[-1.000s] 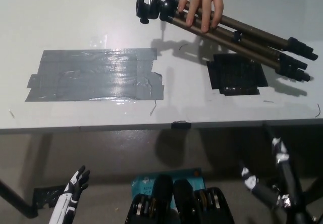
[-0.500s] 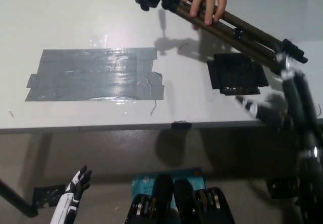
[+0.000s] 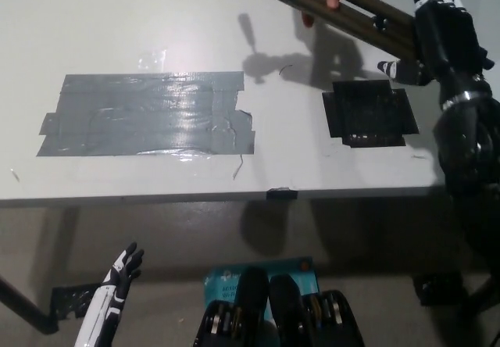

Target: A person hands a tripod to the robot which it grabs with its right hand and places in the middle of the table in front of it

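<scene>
Head view: right hand [image 3: 441, 30] reaches tripod [image 3: 367, 15] legs.

Single head cam, steep downward look over the table's [image 3: 94, 183] near edge; floor visible below it.

White counter [image 3: 117, 19] filling most of the view, overhead light glaring off it. Wide grey tape patch [image 3: 144, 115] sitting left of centre, smaller black tape patch [image 3: 367, 113] lying to its right. Grey floor [image 3: 156, 245] showing below the counter edge; teal box [image 3: 234, 280] sitting there.
</scene>
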Robot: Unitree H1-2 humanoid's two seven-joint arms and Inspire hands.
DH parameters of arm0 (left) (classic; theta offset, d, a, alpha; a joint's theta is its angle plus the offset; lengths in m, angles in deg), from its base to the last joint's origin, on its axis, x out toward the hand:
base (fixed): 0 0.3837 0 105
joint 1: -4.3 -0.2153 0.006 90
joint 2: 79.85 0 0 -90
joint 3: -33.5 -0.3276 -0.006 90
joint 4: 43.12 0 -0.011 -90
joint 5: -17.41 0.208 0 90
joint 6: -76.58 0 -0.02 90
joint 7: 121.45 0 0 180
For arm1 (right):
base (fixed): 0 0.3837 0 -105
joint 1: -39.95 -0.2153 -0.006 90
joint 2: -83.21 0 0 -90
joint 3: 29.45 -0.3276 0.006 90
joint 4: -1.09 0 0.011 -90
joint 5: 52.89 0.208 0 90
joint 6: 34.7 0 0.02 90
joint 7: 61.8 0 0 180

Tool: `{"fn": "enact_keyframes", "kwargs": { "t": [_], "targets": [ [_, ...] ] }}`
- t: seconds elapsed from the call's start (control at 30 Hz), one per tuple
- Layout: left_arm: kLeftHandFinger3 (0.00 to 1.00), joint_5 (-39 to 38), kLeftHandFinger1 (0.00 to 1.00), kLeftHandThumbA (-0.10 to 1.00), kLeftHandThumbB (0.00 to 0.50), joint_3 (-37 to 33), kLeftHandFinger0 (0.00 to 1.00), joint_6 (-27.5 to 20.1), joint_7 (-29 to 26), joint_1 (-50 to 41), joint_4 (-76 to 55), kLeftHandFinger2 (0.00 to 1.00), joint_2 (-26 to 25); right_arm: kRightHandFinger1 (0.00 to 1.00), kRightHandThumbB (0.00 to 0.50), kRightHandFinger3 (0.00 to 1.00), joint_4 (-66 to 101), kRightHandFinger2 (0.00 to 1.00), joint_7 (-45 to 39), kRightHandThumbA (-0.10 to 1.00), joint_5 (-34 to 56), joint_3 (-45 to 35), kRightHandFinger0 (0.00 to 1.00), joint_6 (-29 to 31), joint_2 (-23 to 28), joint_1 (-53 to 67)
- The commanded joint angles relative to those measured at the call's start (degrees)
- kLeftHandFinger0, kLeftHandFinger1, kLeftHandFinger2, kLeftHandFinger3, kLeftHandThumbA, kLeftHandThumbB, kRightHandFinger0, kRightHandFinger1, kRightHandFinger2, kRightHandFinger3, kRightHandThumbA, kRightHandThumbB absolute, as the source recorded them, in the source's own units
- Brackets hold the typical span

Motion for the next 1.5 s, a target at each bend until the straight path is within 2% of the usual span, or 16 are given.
{"fn": "enact_keyframes", "kwargs": {
  "t": [0.0, 0.2, 0.37, 0.4, 0.43, 0.47, 0.5, 0.53, 0.57, 0.6, 0.67, 0.7, 0.73, 0.97, 1.33, 1.47],
  "targets": [
    [1.00, 0.00, 1.00, 1.00, 0.290, 0.13, 1.00, -2.59, 0.86, 0.99, -0.84, 1.00, -1.03, 1.00, 0.457, 1.00, -5.93, 1.00, 1.04, 0.99, -1.82, 1.61, 1.00, -2.64, 1.02, -6.26],
    [1.00, 0.12, 1.00, 1.00, 0.299, 0.13, 1.00, -2.58, 1.03, 1.25, -1.26, 1.00, -1.10, 1.00, 0.455, 1.00, -12.52, 1.00, 1.35, 1.00, -2.27, 4.53, 1.00, -2.41, -0.01, -11.31],
    [1.00, 0.34, 1.00, 1.00, 0.299, -0.29, 1.00, -2.56, 1.30, 2.07, -1.04, 1.00, -0.97, 1.00, 0.482, 1.00, -18.81, 1.00, 4.03, 1.00, -1.63, 6.33, 1.00, -0.39, -0.89, -16.49],
    [1.00, 0.47, 1.00, 1.00, 0.295, -0.35, 1.00, -2.31, 1.30, 2.16, -1.24, 1.00, -0.92, 1.00, 0.451, 1.00, -21.38, 1.00, 6.07, 0.95, -2.26, 7.01, 1.00, 0.28, -1.11, -17.88],
    [1.00, 0.63, 1.00, 1.00, 0.295, -0.34, 1.00, -2.13, 1.25, 2.17, -1.41, 1.00, -0.89, 1.00, 0.452, 1.00, -23.04, 1.00, 7.90, 0.93, -2.44, 7.47, 1.00, 0.85, -1.21, -18.60],
    [1.00, 0.75, 1.00, 1.00, 0.300, -0.33, 1.00, -1.73, 1.28, 2.13, -1.73, 1.00, -0.89, 1.00, 0.349, 1.00, -26.33, 1.00, 12.38, 0.73, -3.20, 8.22, 1.00, 2.55, -1.32, -19.59],
    [1.00, 0.67, 1.00, 1.00, 0.301, -0.32, 1.00, -1.42, 1.40, 2.08, -1.97, 1.00, -0.95, 0.84, 0.268, 0.72, -29.21, 0.76, 18.06, 0.33, -4.26, 9.15, 0.94, 4.39, -1.36, -20.20],
    [1.00, 0.56, 1.00, 1.00, 0.302, -0.33, 1.00, -1.21, 1.55, 2.03, -2.14, 1.00, -1.01, 0.65, 0.314, 0.62, -31.09, 0.68, 22.88, 0.21, -5.11, 9.94, 0.65, 5.82, -1.28, -20.42],
    [1.00, 0.46, 1.00, 1.00, 0.296, -0.32, 1.00, -1.33, 1.64, 2.13, -2.14, 1.00, -1.10, 0.15, 0.294, 0.31, -33.06, 0.26, 27.47, -0.09, -5.69, 10.34, 0.06, 6.80, -1.38, -20.58],
    [1.00, 0.40, 1.00, 1.00, 0.295, -0.30, 1.00, -1.42, 1.71, 2.27, -2.13, 1.00, -1.19, 0.10, 0.288, 0.31, -34.39, 0.28, 30.35, -0.10, -5.92, 10.56, 0.01, 7.37, -1.45, -20.72],
    [1.00, -0.23, 1.00, 1.00, 0.295, -0.23, 1.00, -1.57, 2.14, 2.64, -2.02, 1.00, -1.43, 0.22, 0.242, 0.41, -36.73, 0.52, 35.80, -0.10, -5.32, 10.32, 0.00, 10.28, -1.17, -20.39],
    [1.00, -0.04, 1.00, 1.00, 0.297, -0.25, 1.00, -1.50, 2.16, 2.75, -2.08, 1.00, -1.54, 0.28, 0.233, 0.57, -36.93, 0.66, 36.44, -0.10, -4.56, 9.91, 0.00, 11.58, -0.87, -19.95],
    [1.00, 0.14, 1.00, 1.00, 0.298, -0.28, 1.00, -1.46, 2.14, 2.92, -2.05, 1.00, -1.59, 0.35, 0.237, 0.71, -36.79, 0.71, 36.37, -0.10, -4.23, 9.79, 0.00, 11.97, -0.64, -19.71],
    [1.00, 0.48, 1.00, 1.00, 0.294, -0.50, 0.97, -1.25, 2.36, 3.12, -1.55, 1.00, -1.58, 0.41, 0.204, 0.78, -35.05, 0.76, 36.49, -0.10, -2.65, 9.10, 0.00, 15.12, 0.82, -17.79],
    [1.00, 0.39, 1.00, 1.00, 0.283, -0.54, 0.92, -1.02, 2.51, 3.41, -1.37, 1.00, -1.16, 0.42, 0.205, 0.84, -34.24, 0.80, 39.65, -0.10, -3.28, 10.08, 0.00, 18.50, 1.79, -15.72],
    [1.00, 0.12, 1.00, 1.00, 0.286, -0.44, 0.91, -1.35, 2.79, 3.48, -1.06, 1.00, -1.14, 0.37, 0.256, 0.79, -35.09, 0.80, 39.22, -0.10, -3.52, 11.34, 0.00, 18.83, 1.49, -13.44]
  ]
}}
